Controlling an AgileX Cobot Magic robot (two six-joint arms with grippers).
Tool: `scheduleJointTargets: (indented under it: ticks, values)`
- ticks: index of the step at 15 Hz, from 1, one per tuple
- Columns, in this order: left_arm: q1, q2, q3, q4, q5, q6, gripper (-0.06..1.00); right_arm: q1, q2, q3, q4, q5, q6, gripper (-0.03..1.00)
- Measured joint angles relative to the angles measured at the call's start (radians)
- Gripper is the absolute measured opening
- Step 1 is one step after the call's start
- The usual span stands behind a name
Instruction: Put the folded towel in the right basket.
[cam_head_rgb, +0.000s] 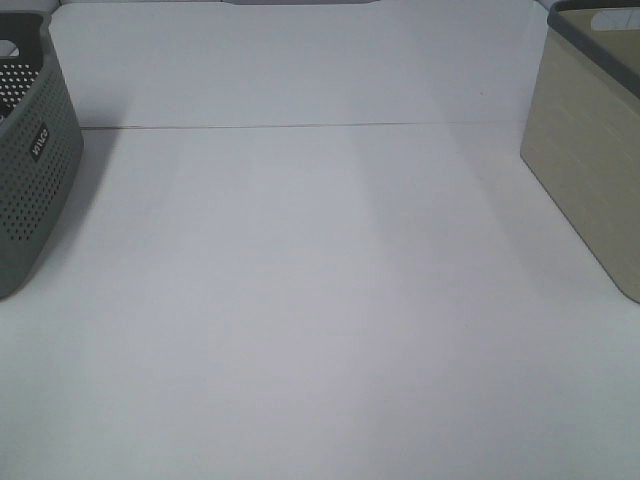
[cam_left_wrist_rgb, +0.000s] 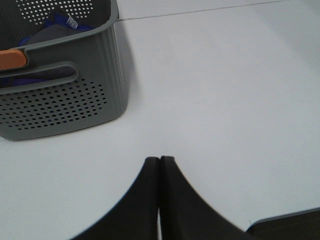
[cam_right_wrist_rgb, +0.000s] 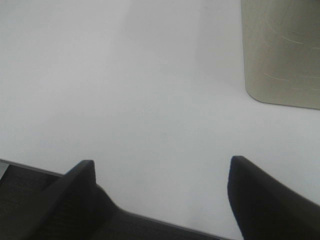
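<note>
The right basket (cam_head_rgb: 590, 150) is beige with a grey rim and stands at the table's right edge; it also shows in the right wrist view (cam_right_wrist_rgb: 282, 50). No folded towel shows on the table. Neither gripper shows in the exterior high view. My left gripper (cam_left_wrist_rgb: 160, 159) is shut and empty, well above the white table near the grey basket. My right gripper (cam_right_wrist_rgb: 162, 162) is open and empty over bare table, some way short of the beige basket.
A grey perforated basket (cam_head_rgb: 35, 170) stands at the table's left edge. In the left wrist view this basket (cam_left_wrist_rgb: 65, 100) holds blue cloth (cam_left_wrist_rgb: 60, 22), and an orange piece (cam_left_wrist_rgb: 11, 59) sits at its rim. A seam line (cam_head_rgb: 300, 127) crosses the white table.
</note>
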Motion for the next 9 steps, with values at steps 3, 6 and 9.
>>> scheduleJointTargets:
  ticks: [3, 6, 9]
  values:
    - [0.0, 0.0, 0.0, 0.0, 0.0, 0.0, 0.0, 0.0, 0.0, 0.006, 0.001, -0.02, 0.003, 0.72]
    - [0.0, 0.0, 0.0, 0.0, 0.0, 0.0, 0.0, 0.0, 0.0, 0.006, -0.001, -0.022, 0.007, 0.72]
    - [0.0, 0.0, 0.0, 0.0, 0.0, 0.0, 0.0, 0.0, 0.0, 0.006, -0.001, -0.022, 0.007, 0.72]
